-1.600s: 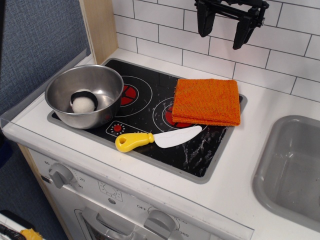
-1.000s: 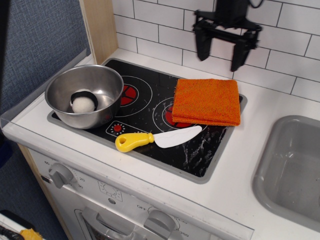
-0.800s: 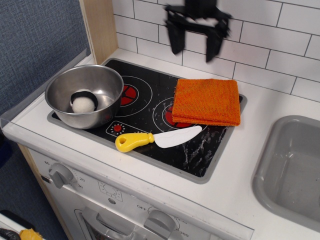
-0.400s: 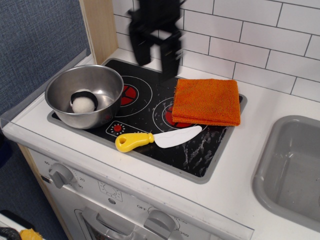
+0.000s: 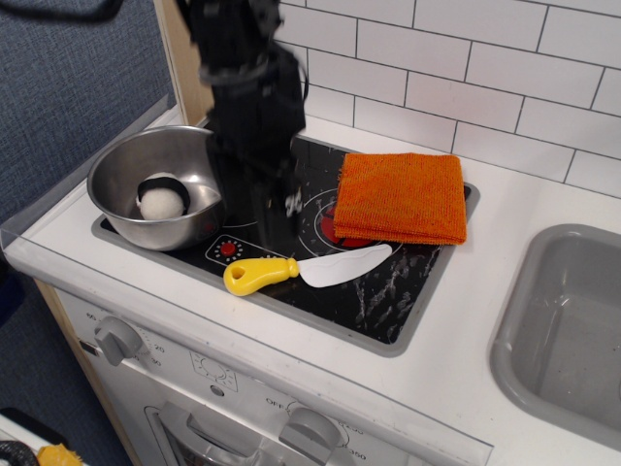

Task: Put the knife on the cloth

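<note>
Yellow-handled toy knife (image 5: 303, 269) lies on stovetop (image 5: 388, 291), at 7 o'clock from orange cloth (image 5: 401, 197). Black pincer (image 5: 267, 209) blurred above handle; open.

White subway-tile wall (image 5: 505, 68) w/ dark grout runs behind the jaws and off to the right. Blue-grey textured panel (image 5: 78, 68) on the left, edged by a pale wood post (image 5: 184, 58). Below the jaws: black glass hob (image 5: 388, 291) set in a white toy-kitchen counter (image 5: 485, 320). Grey sink (image 5: 568, 320) far right. Knobs (image 5: 121, 338) on the white front, lower left. Even, soft light.
</note>
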Robot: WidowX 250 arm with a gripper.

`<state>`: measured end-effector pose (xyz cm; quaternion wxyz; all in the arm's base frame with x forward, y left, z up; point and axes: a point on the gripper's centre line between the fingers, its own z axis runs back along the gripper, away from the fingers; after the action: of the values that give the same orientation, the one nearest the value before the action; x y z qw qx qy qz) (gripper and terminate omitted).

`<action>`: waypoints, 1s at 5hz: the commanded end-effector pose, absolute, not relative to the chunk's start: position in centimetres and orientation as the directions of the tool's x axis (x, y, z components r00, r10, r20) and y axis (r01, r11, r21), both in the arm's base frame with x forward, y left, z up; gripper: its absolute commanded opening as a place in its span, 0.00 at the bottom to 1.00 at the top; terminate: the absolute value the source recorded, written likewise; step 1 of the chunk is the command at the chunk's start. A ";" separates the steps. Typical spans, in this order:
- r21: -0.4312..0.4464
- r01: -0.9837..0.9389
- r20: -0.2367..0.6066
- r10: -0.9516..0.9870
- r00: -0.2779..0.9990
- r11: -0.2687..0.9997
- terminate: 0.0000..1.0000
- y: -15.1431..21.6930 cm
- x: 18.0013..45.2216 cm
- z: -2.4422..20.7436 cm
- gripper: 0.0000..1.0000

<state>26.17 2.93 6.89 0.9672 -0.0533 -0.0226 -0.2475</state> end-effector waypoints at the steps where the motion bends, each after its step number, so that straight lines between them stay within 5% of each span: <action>1: 0.035 0.597 0.091 -0.597 0.797 0.802 0.00 1.6 26.5 4.0 1.00; 4: 0.101 0.593 -0.025 -0.593 0.805 0.799 0.00 1.9 27.8 1.3 1.00; 5: 0.095 0.588 -0.041 -0.587 0.808 0.803 0.00 1.8 27.8 0.8 0.00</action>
<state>27.22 1.04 0.71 0.9495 0.0477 0.0058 -0.3100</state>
